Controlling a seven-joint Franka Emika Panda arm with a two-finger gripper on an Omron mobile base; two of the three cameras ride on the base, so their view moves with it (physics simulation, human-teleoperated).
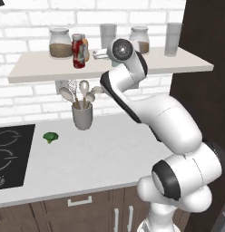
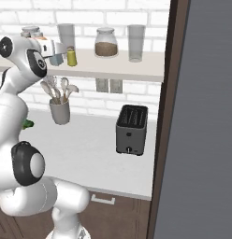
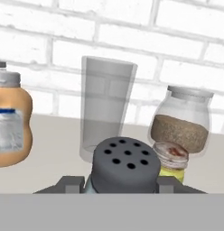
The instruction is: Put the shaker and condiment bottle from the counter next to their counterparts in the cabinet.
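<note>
The gripper [image 3: 119, 188] is clamped on the shaker [image 3: 125, 165] — its dark perforated cap sits between the two fingertips, up at the cabinet [image 1: 37, 68]. Just beside it stands the yellow-green shaker [image 2: 71, 57] (partly hidden in the hand view). The condiment bottle [image 1: 78, 51] stands on the shelf board against the orange bottle [image 3: 10, 128], left of a clear glass [image 3: 106, 108].

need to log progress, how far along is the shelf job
Done: the red condiment bottle stands on the shelf beside the orange bottle. In hand: the gripper is shut on the blue-grey shaker at shelf height, close to the yellow-green shaker. Left: set it down there and let go.
</note>
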